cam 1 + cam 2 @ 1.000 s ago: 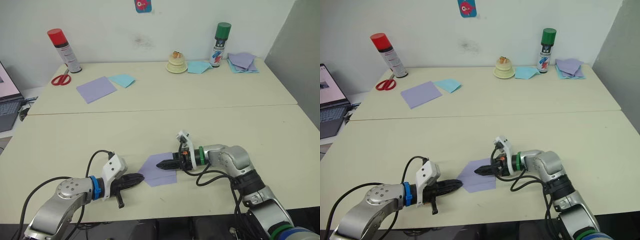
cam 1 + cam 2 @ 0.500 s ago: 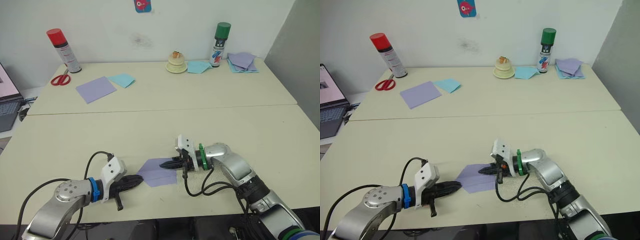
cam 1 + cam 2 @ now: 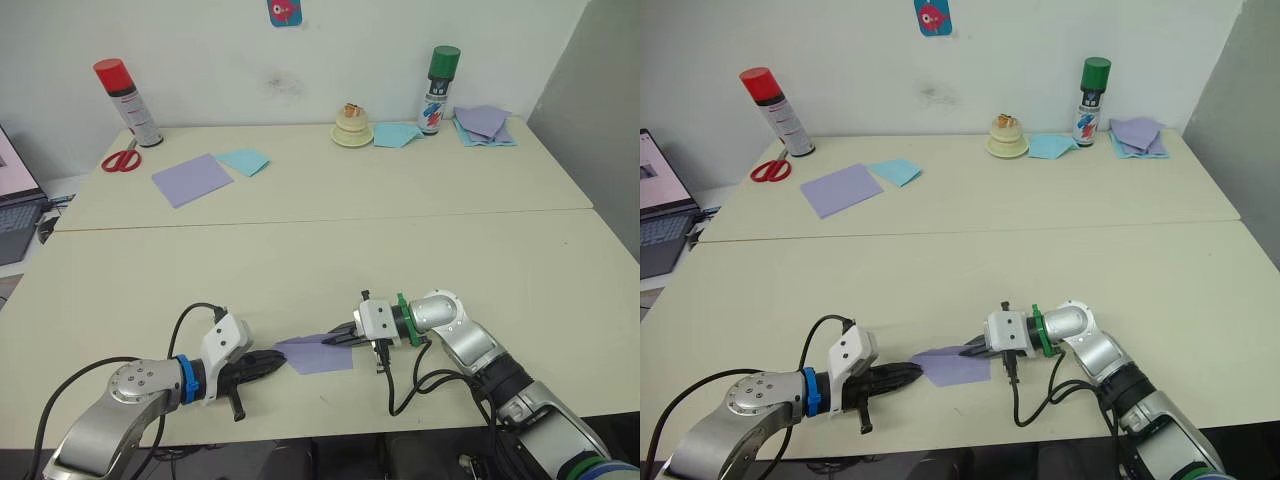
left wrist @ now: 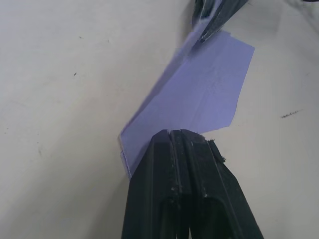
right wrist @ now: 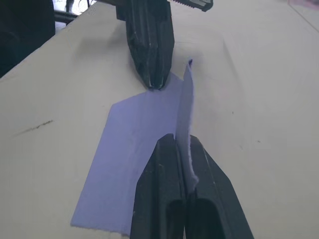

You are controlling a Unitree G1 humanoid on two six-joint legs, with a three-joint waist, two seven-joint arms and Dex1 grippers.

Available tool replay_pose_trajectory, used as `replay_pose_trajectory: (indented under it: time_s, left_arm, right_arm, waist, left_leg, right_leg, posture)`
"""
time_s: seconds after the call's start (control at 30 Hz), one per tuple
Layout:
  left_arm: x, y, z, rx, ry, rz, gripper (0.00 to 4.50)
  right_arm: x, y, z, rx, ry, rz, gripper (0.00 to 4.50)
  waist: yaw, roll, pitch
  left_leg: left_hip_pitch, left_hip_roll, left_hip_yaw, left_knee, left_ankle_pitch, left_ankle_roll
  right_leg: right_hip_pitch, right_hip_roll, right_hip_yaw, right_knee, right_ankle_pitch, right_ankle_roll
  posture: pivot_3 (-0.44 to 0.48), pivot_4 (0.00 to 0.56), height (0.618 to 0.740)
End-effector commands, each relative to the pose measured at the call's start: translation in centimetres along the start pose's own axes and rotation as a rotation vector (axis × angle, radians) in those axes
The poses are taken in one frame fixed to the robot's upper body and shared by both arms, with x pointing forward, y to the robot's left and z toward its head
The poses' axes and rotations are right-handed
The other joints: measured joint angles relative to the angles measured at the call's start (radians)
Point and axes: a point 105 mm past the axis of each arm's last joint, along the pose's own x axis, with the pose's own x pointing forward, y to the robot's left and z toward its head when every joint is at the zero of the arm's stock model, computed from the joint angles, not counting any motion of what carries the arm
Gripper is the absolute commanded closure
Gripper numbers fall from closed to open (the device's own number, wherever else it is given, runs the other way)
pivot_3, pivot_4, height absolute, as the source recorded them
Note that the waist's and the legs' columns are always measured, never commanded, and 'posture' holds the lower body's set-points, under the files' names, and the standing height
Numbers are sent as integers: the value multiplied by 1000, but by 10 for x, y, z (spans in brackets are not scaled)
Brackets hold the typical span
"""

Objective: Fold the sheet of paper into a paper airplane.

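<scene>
The sheet of paper point(image 3: 318, 354) is lavender, creased and pointed toward my left gripper, and it lies near the table's front edge. My left gripper point(image 3: 277, 360) is shut, its tip resting on the sheet's pointed end point(image 4: 149, 124). From the opposite side my right gripper point(image 3: 338, 341) is shut on one flap point(image 5: 185, 104) of the sheet and holds it upright along the centre crease. The other half point(image 5: 134, 149) lies flat on the table. In the right wrist view the left gripper point(image 5: 156, 84) faces me across the sheet.
On the far table stand a red-capped spray can point(image 3: 128, 100) and a green-capped can point(image 3: 438, 88). Also there are scissors point(image 3: 121, 158), a smooth lavender sheet point(image 3: 192, 178), a light blue sheet point(image 3: 244, 160), a small cake-like object point(image 3: 352, 125) and a pile of papers point(image 3: 485, 123). A laptop point(image 3: 15, 215) sits at the left edge.
My right gripper has rolled and drawn slightly right, raising one half of the sheet so it looks narrower. The left gripper has stayed at the pointed end.
</scene>
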Motion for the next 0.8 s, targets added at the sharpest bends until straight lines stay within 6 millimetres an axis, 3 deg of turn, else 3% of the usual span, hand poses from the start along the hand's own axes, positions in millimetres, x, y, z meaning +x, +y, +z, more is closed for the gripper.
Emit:
replay_pose_trajectory:
  time_s: [0.03,0.57,0.8]
  left_arm:
    - [-2,2,-17,-37,70,13,4204]
    - [-3,5,-3,-71,20,1,4204]
    - [-7,7,59,-137,-163,-89,4204]
  right_arm:
    - [0,3,-4,-102,25,38,4474]
    - [0,18,-9,-199,75,127,4474]
    - [-4,16,-17,-191,113,130,4474]
  waist:
    - [0,0,0]
    - [2,0,0]
    - [5,-1,0]
  left_leg:
    - [0,0,0,0,0,0]
    - [1,-1,0,0,0,0]
    - [1,-1,-2,1,0,0]
  right_leg:
    - [0,0,0,0,0,0]
    - [2,0,0,0,1,-2]
    - [2,0,-1,0,0,-1]
  posture:
    - [0,150,740]
    - [0,150,740]
    - [0,150,740]
